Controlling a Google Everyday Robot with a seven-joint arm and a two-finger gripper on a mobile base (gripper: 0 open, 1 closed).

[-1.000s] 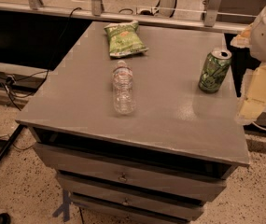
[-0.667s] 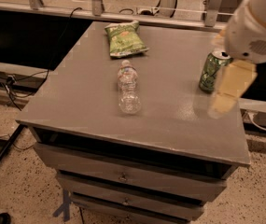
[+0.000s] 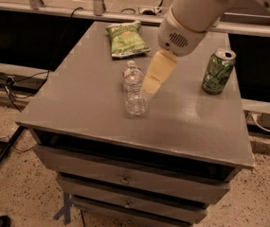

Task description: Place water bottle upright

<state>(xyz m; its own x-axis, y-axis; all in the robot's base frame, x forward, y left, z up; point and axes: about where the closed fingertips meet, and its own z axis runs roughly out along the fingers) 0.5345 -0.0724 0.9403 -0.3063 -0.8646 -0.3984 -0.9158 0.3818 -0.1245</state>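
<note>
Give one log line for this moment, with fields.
bottle: lying on table | gripper: low beside bottle | can: upright | task: not yet done

Grey table [image 3: 77,103], water bottle [image 3: 134,90] lying, soda can [image 3: 218,71], chip bag [image 3: 126,39], tool [image 3: 150,89] above

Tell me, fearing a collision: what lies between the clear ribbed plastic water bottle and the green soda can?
Camera view: the cream gripper hangs beside the clear water bottle; elsewhere bare grey tabletop.
</note>
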